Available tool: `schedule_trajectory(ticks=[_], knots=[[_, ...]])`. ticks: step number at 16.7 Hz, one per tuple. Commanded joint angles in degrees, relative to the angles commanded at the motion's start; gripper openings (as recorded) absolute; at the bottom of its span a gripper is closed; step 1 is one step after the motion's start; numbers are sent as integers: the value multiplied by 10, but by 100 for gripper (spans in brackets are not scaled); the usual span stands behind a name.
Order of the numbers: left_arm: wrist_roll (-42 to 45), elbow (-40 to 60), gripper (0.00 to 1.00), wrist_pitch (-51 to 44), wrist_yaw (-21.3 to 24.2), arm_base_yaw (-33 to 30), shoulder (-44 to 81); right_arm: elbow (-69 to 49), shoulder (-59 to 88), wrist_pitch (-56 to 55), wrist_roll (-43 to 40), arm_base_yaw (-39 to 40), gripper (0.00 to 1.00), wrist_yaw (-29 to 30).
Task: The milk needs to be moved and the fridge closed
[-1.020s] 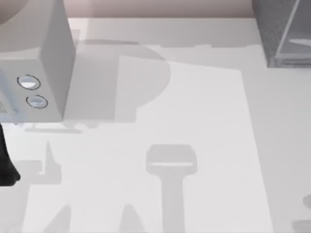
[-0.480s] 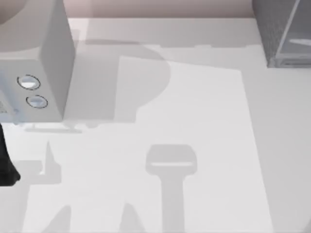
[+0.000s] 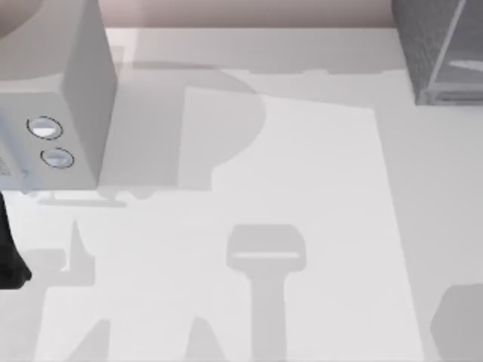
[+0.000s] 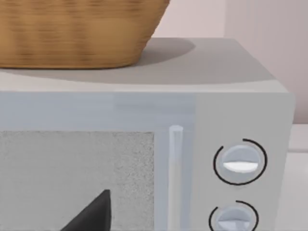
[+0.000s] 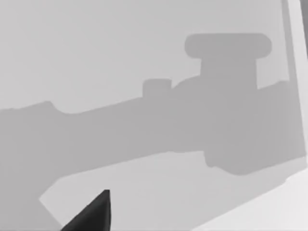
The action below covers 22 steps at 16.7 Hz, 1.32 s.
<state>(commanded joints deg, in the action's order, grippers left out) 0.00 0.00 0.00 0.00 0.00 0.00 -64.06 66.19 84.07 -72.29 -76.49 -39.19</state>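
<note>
The fridge (image 3: 436, 45) stands at the table's far right corner, dark grey and speckled, with a pale panel (image 3: 464, 72) on its side. The milk is out of view. My left arm (image 3: 9, 256) is a dark shape at the table's left edge, in front of the grey box. A dark tip of my left gripper (image 4: 91, 216) points at that box's front from close by. A dark tip of my right gripper (image 5: 91, 214) hangs above bare tabletop crossed by arm shadows.
A light grey box with two round dials (image 3: 51, 142) stands at the far left, and its door handle (image 4: 175, 173) faces the left wrist camera. A wicker basket (image 4: 72, 33) sits on top of it. White tabletop (image 3: 302, 173) stretches between the two appliances.
A broad grey shadow has spread into the lower right corner of the top view. The left arm has not moved.
</note>
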Motion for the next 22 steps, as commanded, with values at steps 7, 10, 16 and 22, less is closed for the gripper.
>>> schedule_trajectory(ticks=[7, 10, 16, 22], knots=[[0, 0, 100, 0, 0, 0, 0, -75, 219, 22, -244, -182, 100, -104], [0, 0, 100, 0, 0, 0, 0, -100, 310, 25, -355, -240, 100, -136], [0, 0, 100, 0, 0, 0, 0, -123, 379, 4, -444, -273, 100, -152], [0, 0, 100, 0, 0, 0, 0, -119, 378, 0, -438, -265, 100, -149]])
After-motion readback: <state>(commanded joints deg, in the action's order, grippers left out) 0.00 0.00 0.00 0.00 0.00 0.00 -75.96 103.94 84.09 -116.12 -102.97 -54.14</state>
